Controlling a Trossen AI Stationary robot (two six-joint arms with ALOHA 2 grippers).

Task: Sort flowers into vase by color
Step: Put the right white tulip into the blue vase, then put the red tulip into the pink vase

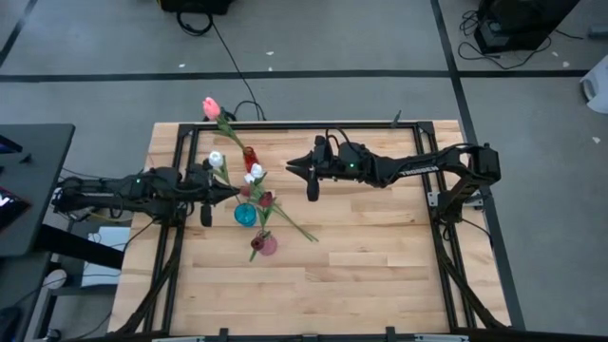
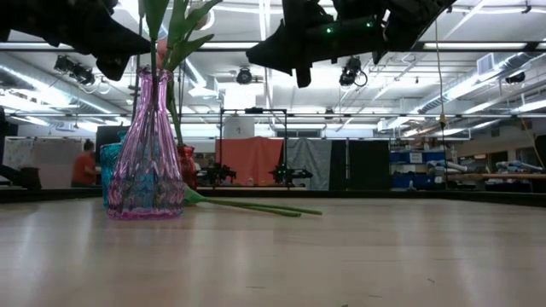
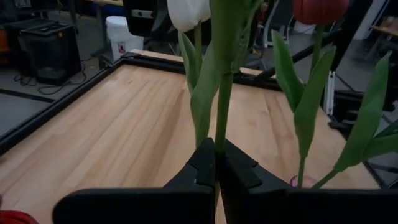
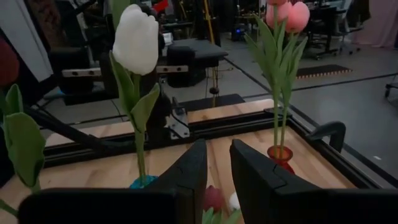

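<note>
The left claw [image 3: 217, 163] is closed on a green stem [image 3: 222, 106] that rises upright out of its fingertips; which flower head tops that stem cannot be told. Just beside the left claw, in the high view, stand a white tulip [image 1: 217, 159] and a second white tulip [image 1: 255, 172] over the blue vase [image 1: 245, 215]. A pink tulip [image 1: 211, 107] stands in the red vase [image 1: 250, 159], its stem leaning away toward the bench's far edge. A dark red tulip [image 1: 267, 199] sits above the pink vase [image 1: 265, 245]. Two stems lie flat on the bench [image 1: 380, 266], running diagonally away from the pink vase.

The right claw [image 4: 217, 163] hangs above the bench, facing the vases from the opposite side, fingers slightly parted and holding nothing.

The bench is light wood planks in a black frame. Beyond it is a workshop with ceiling lights, and a person in orange [image 2: 84, 164] far back.
</note>
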